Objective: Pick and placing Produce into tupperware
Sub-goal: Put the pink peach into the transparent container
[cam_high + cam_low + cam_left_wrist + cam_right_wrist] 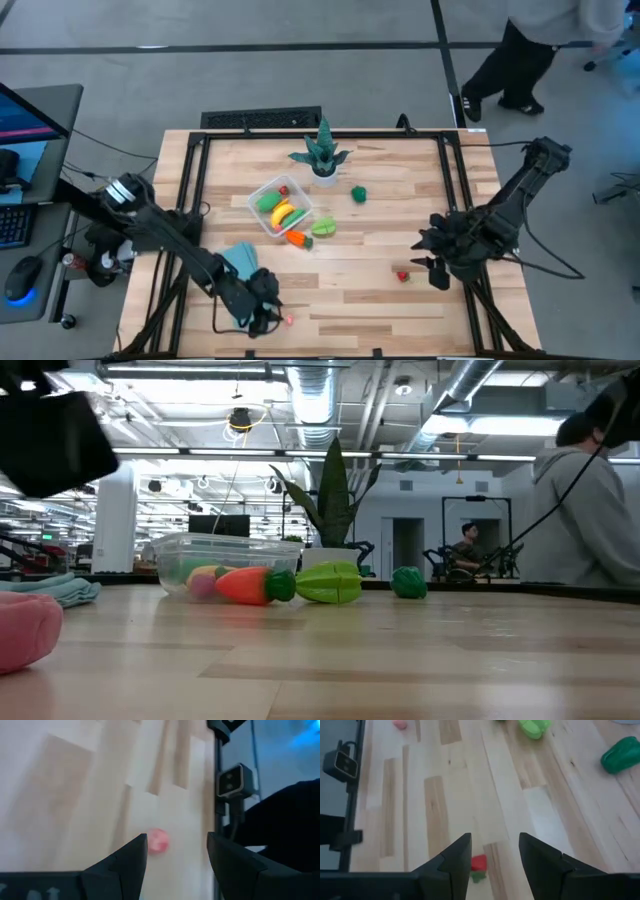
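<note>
The left gripper (175,851) hangs open over a pink piece (158,841) near the bench's front edge; a glancing descent could roll it off. The right gripper (495,852), also open, hovers by a red piece (479,864), well apart from the tupperware (262,192) mid-bench.

— Lighting: coming bright and even from ceiling strips, glaring white in the low view.
— Blurring badly in the left wrist view; pink piece (158,841) smearing, wood grain softening.
— Shadows?
— Falling faint, soft-edged.
</note>
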Robot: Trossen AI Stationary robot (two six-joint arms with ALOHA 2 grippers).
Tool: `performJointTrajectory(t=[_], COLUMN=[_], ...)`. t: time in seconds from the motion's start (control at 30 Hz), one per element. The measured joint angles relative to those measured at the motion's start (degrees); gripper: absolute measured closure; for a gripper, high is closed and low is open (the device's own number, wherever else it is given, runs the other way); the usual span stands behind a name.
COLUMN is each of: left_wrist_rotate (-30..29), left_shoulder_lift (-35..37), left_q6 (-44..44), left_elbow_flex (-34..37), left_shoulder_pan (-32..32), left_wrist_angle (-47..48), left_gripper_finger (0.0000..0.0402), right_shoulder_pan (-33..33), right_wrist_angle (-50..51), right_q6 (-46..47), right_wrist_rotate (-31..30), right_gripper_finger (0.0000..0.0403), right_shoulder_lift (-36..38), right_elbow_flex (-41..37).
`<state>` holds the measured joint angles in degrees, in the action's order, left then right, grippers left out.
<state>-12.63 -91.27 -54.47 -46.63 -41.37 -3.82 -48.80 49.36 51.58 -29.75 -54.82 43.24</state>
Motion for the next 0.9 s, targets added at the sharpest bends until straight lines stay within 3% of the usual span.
performJointTrajectory(t=[0.33,0.53,0.9], left_wrist_rotate=[-1.6,-5.0,-5.7], left_shoulder_lift=[-8.3,-9.2,-9.2], left_q6=[-3.2,-0.1,11.3], left_elbow_flex=[-2.7,-3.1,-3.1], left_shoulder_pan=[-2.3,-2.2,-2.0], left_wrist_angle=[-3.3,-1.2,-1.1], left_gripper_finger=[0.0205,0.0205,0.0205], right_shoulder_pan=[-3.7,-3.7,-3.7], right_wrist_angle=[2.6,2.5,2.5], right_q6=[2.5,4.3,5.5], right_wrist_rotate=[-5.2,-5.5,-5.5], right_gripper_finger=[0.0247,0.0252,0.0251], right_shoulder_lift=[3.7,3.5,3.5], right_elbow_flex=[-0.5,-0.5,-0.5])
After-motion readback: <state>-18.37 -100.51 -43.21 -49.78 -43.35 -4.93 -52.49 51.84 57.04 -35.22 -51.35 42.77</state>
